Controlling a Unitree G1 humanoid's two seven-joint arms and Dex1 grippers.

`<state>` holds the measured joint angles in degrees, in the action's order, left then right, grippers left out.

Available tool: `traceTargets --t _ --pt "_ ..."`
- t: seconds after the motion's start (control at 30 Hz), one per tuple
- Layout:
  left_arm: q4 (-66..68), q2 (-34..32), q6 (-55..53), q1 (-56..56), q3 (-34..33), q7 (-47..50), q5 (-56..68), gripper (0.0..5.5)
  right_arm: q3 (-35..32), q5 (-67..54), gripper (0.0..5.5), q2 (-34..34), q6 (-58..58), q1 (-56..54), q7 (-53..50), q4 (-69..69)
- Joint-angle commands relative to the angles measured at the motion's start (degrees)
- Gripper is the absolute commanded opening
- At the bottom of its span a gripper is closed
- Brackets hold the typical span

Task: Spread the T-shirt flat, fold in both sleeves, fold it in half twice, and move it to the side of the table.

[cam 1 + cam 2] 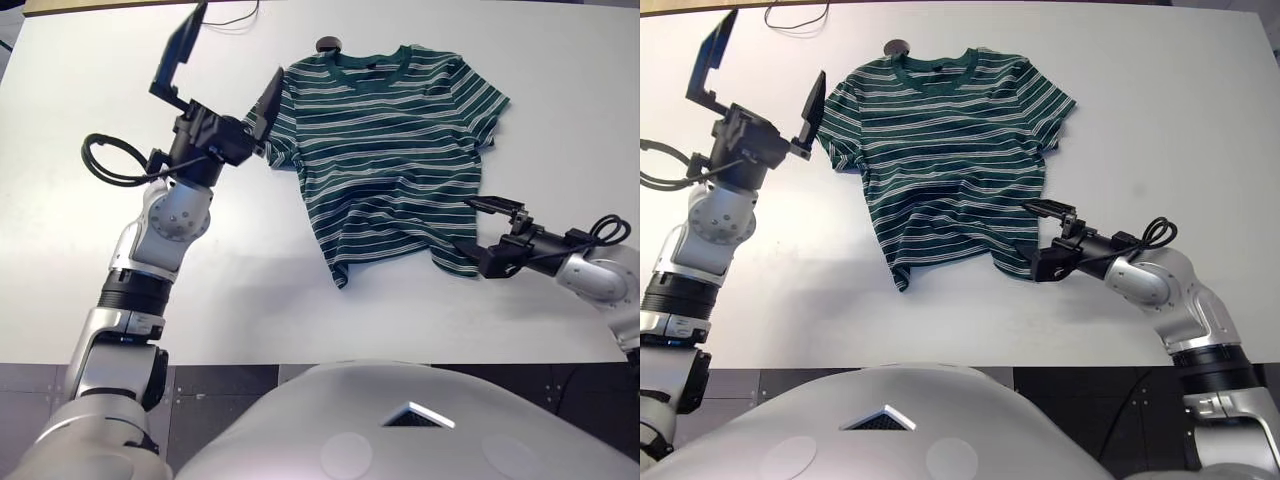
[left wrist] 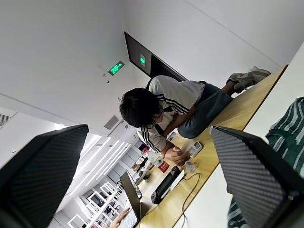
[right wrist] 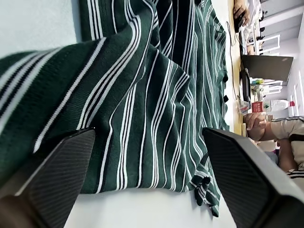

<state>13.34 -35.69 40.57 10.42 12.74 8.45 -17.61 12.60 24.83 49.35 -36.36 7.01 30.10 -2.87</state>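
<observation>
Striped T-shirt on white table, left jaws released beside sleeve, right jaws released at hem

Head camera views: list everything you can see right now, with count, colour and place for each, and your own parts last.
T-shirt: one, dark green with white stripes, lying front-up mid-table with its collar at the far side and its hem rumpled.
table: one, white, under everything.
round object: one, small and dark, just beyond the collar; I cannot tell what it is.
cable: one, black, looped at the table's far edge on the left.
wooden desk: one, tan, a strip beyond the table's far edge.
left gripper: one, black, open, raised beside the shirt's left sleeve.
right gripper: one, black, open, low at the hem's right corner.
</observation>
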Motion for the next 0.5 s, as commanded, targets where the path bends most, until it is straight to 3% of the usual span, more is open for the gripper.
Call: traceTargets --t 0.03,0.23,0.5 --pt "-2.05 0.76 -1.36 -1.71 -1.87 -3.24 0.02 4.77 1.37 3.18 4.15 3.77 1.35 6.08 2.46 -1.84" --pt "-0.16 0.60 -0.80 -1.97 -2.63 -6.87 -2.12 4.77 -15.21 -2.92 4.15 12.05 1.30 18.81 2.58 15.77" --pt "1.49 0.29 0.61 -2.57 -3.56 -9.05 -3.41 4.77 -16.63 0.51 4.15 10.34 3.44 15.32 3.31 17.25"
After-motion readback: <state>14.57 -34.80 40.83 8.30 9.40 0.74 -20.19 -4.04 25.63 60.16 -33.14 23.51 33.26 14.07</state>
